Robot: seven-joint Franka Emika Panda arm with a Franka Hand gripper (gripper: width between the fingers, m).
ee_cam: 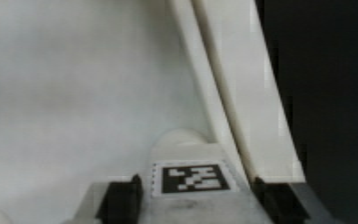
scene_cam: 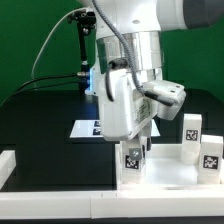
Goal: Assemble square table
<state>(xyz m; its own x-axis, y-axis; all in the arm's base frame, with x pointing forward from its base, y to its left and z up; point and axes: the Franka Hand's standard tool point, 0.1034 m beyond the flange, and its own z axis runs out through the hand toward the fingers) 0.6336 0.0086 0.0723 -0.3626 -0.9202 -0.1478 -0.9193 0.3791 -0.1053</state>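
Observation:
The white square panel [scene_cam: 165,178] lies at the front of the table, and its raised rim [ee_cam: 229,90] runs across the wrist view. My gripper [scene_cam: 134,150] points straight down over the panel's corner on the exterior view's left. It is shut on a stubby white leg [scene_cam: 132,158] with a black-and-white tag. In the wrist view that leg [ee_cam: 194,178] sits between the dark fingers [ee_cam: 115,202], its tag facing the camera, close beside the rim. Two more tagged legs [scene_cam: 192,129] [scene_cam: 211,152] stand upright at the panel's right side.
The marker board [scene_cam: 88,128] lies flat on the black table behind the arm. A white border bar [scene_cam: 6,166] sits at the exterior view's left edge. A black stand with cables [scene_cam: 82,60] rises at the back against the green wall.

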